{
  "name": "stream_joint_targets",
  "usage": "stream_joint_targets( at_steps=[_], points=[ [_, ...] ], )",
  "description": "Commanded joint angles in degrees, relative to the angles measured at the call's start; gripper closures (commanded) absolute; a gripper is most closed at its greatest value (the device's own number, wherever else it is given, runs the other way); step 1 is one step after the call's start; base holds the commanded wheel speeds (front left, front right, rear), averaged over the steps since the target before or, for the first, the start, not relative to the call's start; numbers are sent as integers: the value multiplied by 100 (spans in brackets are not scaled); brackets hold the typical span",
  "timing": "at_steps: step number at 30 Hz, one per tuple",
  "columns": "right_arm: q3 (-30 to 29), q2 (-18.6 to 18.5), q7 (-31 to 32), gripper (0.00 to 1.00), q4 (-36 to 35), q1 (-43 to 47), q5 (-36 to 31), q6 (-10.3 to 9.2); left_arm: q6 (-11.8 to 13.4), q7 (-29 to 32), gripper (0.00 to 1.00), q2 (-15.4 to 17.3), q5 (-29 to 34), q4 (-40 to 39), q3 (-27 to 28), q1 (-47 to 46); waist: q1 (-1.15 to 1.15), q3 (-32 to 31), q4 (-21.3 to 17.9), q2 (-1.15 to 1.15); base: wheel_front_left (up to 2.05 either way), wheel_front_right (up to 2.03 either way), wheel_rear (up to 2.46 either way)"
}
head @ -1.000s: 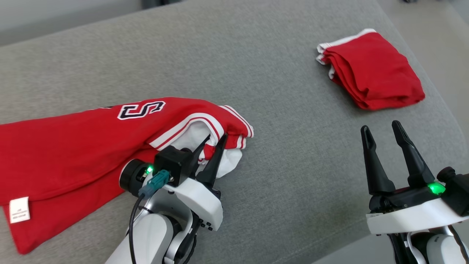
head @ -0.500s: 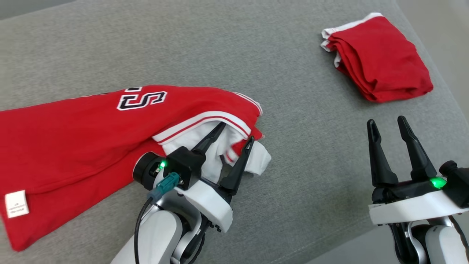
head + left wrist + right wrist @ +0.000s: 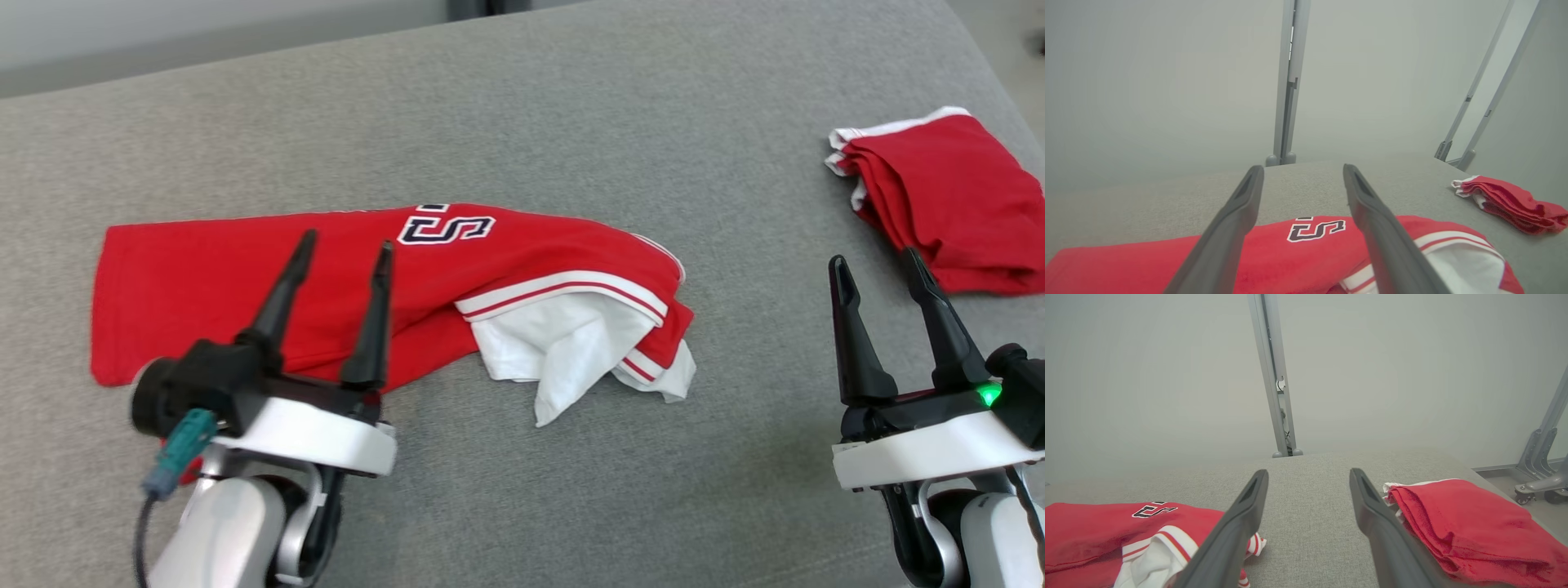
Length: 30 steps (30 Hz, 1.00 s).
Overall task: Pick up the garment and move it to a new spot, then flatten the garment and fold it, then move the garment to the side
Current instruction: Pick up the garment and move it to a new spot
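Your left gripper [image 3: 347, 238] is hovering over the jersey [image 3: 531, 253], fingers spread, gripping nothing. The jersey is lying rumpled mid-surface [image 3: 571, 106]. Your right gripper [image 3: 873, 257] is hanging empty and spread near the folded pile [image 3: 955, 196].

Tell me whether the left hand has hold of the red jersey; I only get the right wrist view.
Observer: No. The left hand is open with nothing between its fingers, its tips over the left half of the red jersey.
Operator: How does that left half lie?
Observer: Fairly flat on the grey cushion, ending in a straight left edge. Only the right end is bunched.
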Motion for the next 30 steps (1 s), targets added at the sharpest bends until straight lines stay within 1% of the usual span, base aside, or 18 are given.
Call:
stream_joint_targets(
  at_steps=[1,2,3,4,6,10,11,14,19,24,30],
  points=[
    [-10,-48,32,0,-41,12,-45,-2,87,-71,0,88,-26,-52,147,75,0,-155,201,0,0,0,0],
    [-8,-66,52,0,-51,34,-80,-2,152,-117,0,132,-37,-86,249,127,0,-190,262,0,0,0,0],
    [-8,-66,52,0,-51,34,-80,-2,152,-117,0,132,-37,-86,249,127,0,-190,262,0,0,0,0],
    [-12,-75,77,0,-58,66,-87,-2,207,-152,0,164,-68,-116,342,183,0,-231,322,0,0,0,0],
    [-10,-104,129,0,-76,109,-130,-2,300,-226,0,291,-81,-131,547,283,0,-313,432,0,0,0,0],
    [51,-157,205,0,-93,192,-169,-2,409,-409,0,541,-123,-163,956,523,0,-501,571,0,0,0,0],
    [49,-170,236,0,-89,222,-173,-2,393,-451,0,561,-217,-184,1044,598,0,-552,597,0,0,0,0],
    [77,-209,300,0,-84,282,-179,-2,409,-511,0,722,-219,-190,1208,806,0,-703,660,0,0,0,0],
    [114,-234,368,0,-80,466,-160,-2,433,-468,0,840,-232,-260,1221,1198,0,-942,687,0,0,0,0],
    [112,-204,475,0,-182,798,-184,-2,460,-305,0,855,-274,-405,1105,1680,0,-1196,688,0,0,0,0],
    [35,-164,591,0,-357,1058,-211,-2,554,-166,0,847,-204,-564,997,1800,0,-1298,732,0,0,0,0]
  ],
)
